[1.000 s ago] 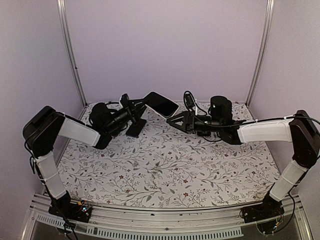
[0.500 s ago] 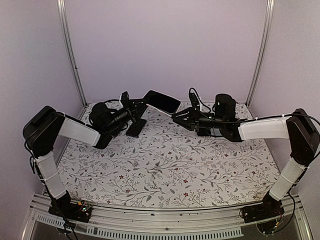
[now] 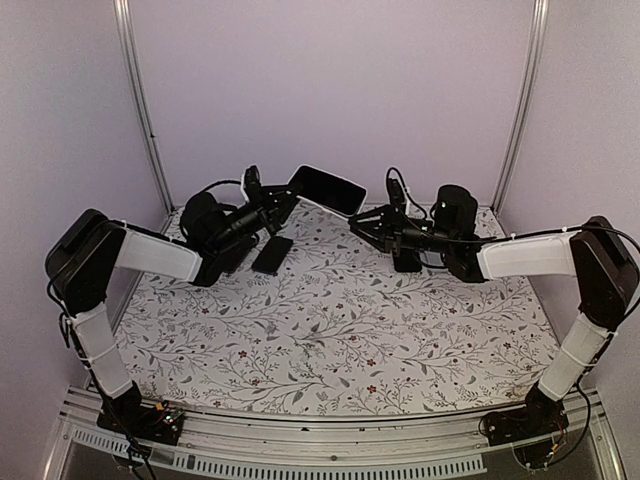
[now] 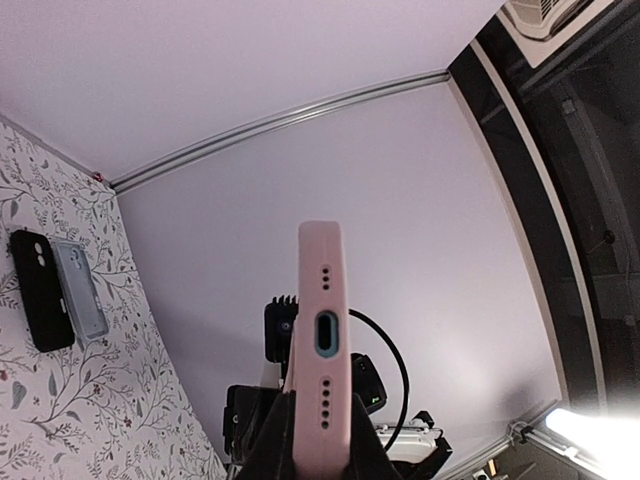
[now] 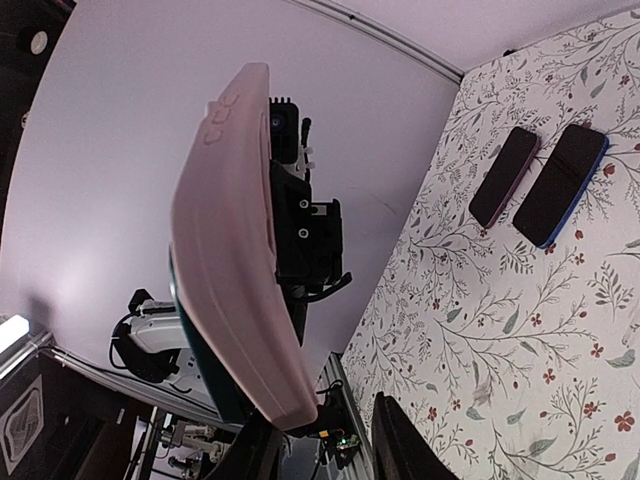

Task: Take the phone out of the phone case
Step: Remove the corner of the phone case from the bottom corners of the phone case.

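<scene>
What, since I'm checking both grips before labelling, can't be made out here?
- Left hand: left wrist view, fingers mostly cut off by the bottom edge, beside the phone.
- Right hand touching the phone or not: right wrist view, fingers cut off below; top view too small and dark.

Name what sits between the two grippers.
The pink-cased phone, held off the table between left gripper and right gripper; the top view shows it.

Left gripper [image 3: 274, 204] pinched tight, raised far-centre | right gripper [image 3: 362, 222] facing it, fingers partly apart | both arms outstretched
</scene>
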You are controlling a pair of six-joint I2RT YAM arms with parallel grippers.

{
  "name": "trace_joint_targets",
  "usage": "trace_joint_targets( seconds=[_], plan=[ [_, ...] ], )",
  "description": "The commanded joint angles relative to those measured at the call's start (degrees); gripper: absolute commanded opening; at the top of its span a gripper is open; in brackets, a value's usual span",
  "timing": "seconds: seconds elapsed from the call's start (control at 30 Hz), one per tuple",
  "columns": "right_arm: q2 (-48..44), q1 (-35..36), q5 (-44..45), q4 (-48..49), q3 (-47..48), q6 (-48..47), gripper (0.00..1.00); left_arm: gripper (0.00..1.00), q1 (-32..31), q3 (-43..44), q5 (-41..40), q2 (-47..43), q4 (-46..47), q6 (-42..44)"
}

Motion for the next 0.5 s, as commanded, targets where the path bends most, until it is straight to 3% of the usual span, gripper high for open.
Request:
trace_joint_targets(
  seconds=[0.0, 0.3, 0.47],
  plan=[
    [1.7, -1.8, 8.3, 7.9, 2.3, 1.4, 0.33, 0.00, -5.9, 0.7, 16.6, -0.3, 1.0, -1.4],
    [2.0, -1.4, 8.1, 12.7, 3.9, 0.5, 0.20, 0.00, -6.5, 0.6, 16.4, 0.7, -1.8, -1.0],
    [2.4, -1.4, 8.2, 10.8, 5.0, 1.0, 0.03, 0.00, -6.2, -0.1, 16.4, 0.6, -4.1, 0.5]
  ],
)
